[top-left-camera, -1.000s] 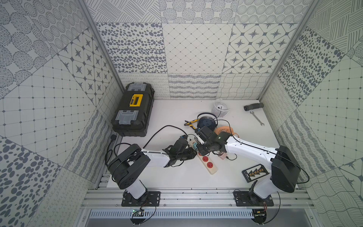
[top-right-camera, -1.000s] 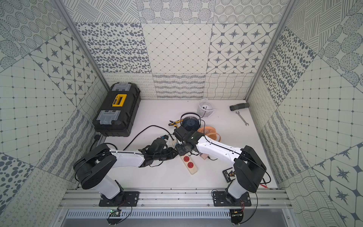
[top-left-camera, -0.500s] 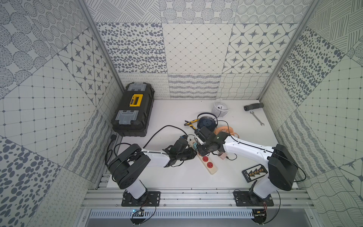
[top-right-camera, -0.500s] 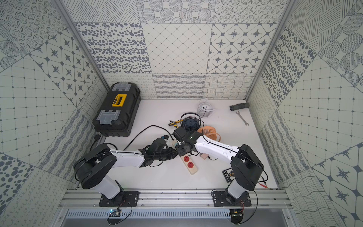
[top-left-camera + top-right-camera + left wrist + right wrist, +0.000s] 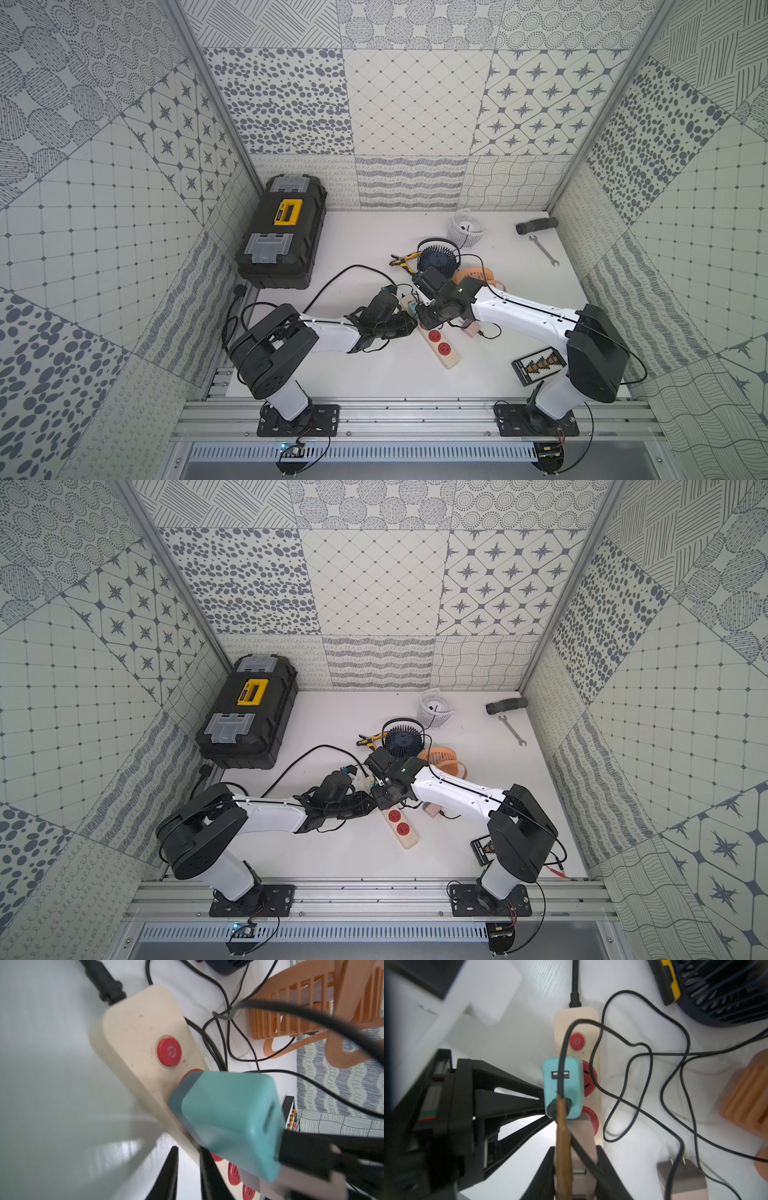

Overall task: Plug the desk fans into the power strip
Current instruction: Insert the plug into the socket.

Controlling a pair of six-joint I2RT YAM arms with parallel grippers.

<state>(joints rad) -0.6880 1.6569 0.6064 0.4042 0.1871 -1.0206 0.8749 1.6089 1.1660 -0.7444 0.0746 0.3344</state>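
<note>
The cream power strip (image 5: 448, 356) (image 5: 409, 842) lies slantwise between my arms, with its red button (image 5: 577, 1041) at the far end. A teal adapter (image 5: 562, 1086) (image 5: 226, 1118) sits in the socket nearest the button. My right gripper (image 5: 576, 1151) (image 5: 427, 321) is shut on a pinkish adapter (image 5: 581, 1136) whose orange cable runs along it, held over the second socket (image 5: 592, 1119). My left gripper (image 5: 188, 1151) (image 5: 409, 325) stands slightly open with nothing inside, one finger against the strip's side. Navy (image 5: 438, 259), orange (image 5: 478, 275) and white (image 5: 465, 226) desk fans stand behind.
Thin black cables (image 5: 643, 1068) loop beside the strip. A second pinkish adapter (image 5: 681, 1180) lies on the table to its right. A black toolbox (image 5: 280, 232) stands at the back left, with pliers (image 5: 401, 259), a wrench (image 5: 542, 249), a black cylinder (image 5: 536, 225) and a bit case (image 5: 538, 365) around.
The right arm has shifted very slightly. Both grippers stay at the strip with the same grips.
</note>
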